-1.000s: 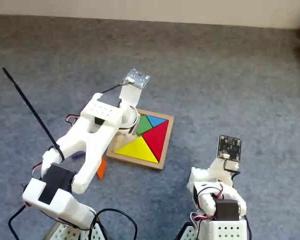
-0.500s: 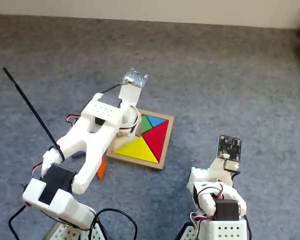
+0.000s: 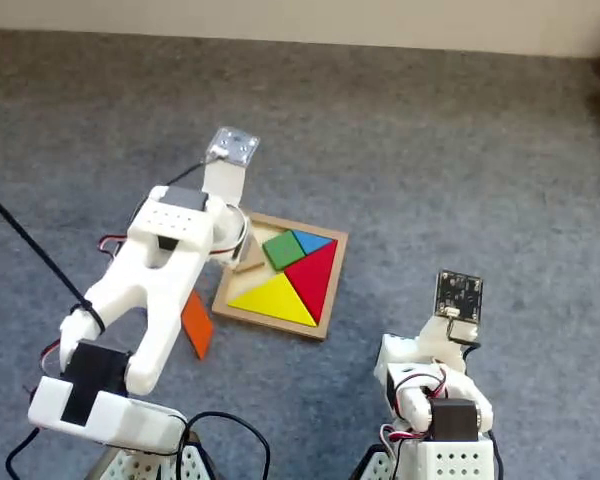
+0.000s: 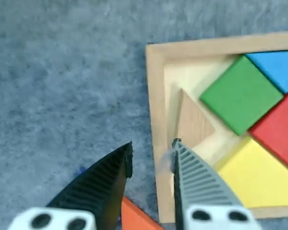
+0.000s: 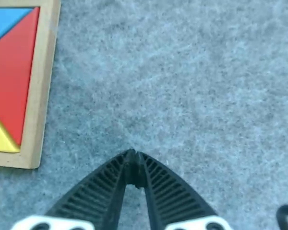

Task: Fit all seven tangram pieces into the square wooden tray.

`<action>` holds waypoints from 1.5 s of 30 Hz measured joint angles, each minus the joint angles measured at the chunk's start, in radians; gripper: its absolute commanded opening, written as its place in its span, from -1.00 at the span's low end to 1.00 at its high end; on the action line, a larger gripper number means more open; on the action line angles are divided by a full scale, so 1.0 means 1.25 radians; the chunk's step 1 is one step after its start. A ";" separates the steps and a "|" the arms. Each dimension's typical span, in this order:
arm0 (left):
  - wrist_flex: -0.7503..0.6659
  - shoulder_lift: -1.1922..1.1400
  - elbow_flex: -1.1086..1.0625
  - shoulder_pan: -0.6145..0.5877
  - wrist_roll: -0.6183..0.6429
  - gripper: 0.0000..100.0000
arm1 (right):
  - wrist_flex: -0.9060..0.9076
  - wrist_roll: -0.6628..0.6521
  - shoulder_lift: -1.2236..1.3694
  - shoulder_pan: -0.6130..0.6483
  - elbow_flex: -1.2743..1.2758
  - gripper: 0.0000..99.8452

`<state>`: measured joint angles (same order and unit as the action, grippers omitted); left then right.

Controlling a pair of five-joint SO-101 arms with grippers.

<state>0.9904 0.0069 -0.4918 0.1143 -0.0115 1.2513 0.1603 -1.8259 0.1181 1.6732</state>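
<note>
An orange piece [image 3: 197, 323] is being left flat on the grey carpet [image 5: 182, 72], just outside the square wooden tray [image 4: 155, 96] on the side nearest the left arm, apart from the tray's rim. Next to it, the left gripper [image 4: 152, 146] is being held over that same rim with its jaws set narrowly apart, one fingertip outside the tray and the other just inside it, and nothing is being gripped between them. Just inside the tray from that rim, a plain wood-coloured triangle [image 4: 192, 125] is being seen lying on the tray floor (whether it is sitting fully flat cannot be told), with bare floor showing around it. Further across the tray, a green square [image 4: 241, 93] is being kept against a blue triangle [image 4: 278, 64], a large red triangle [image 4: 278, 132] is being held between them and the far rim, and a large yellow triangle [image 4: 252, 179] is being seated along the rim nearest the arms, touching the red one. Past the tray's other side, well apart from it, the right gripper [image 5: 134, 155] is being held low over the carpet with its fingertips pressed together on nothing.
</note>
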 measured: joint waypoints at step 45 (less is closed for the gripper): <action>-0.061 -0.096 0.001 0.196 -0.029 -0.90 | 0.000 0.000 0.000 0.000 0.000 -0.99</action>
<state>0.9137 -0.1128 -0.4902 0.3598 -0.0483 1.2513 0.1603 -1.8259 0.1181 1.6732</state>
